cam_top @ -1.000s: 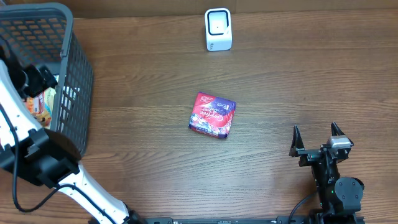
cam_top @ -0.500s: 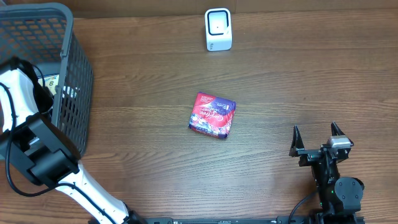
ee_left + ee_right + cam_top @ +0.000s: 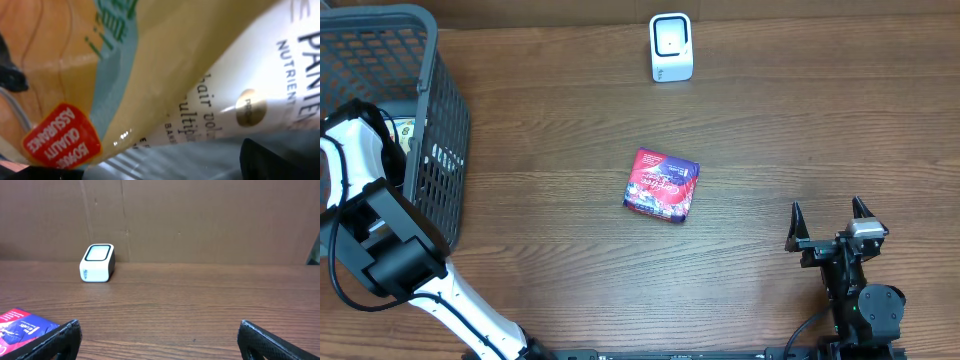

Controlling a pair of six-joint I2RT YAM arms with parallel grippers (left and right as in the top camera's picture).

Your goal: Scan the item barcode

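Note:
My left arm reaches down into the grey basket, and its gripper is hidden there in the overhead view. The left wrist view is filled by a yellow-orange packet with a red seal and a white Pantene pack, both pressed close. The left gripper has its fingers far apart at the frame's lower corners, and whether they grip is unclear. A red and purple packet lies mid-table. The white scanner stands at the back. My right gripper is open and empty.
The basket takes up the table's far left corner, with its plastic wall rising around my left arm. A brown cardboard wall runs behind the scanner. My right arm's base sits at the front right edge.
My left arm has dropped and shifted inside the basket, covering the orange packet that showed there a second ago. The right arm and the red packet have not moved.

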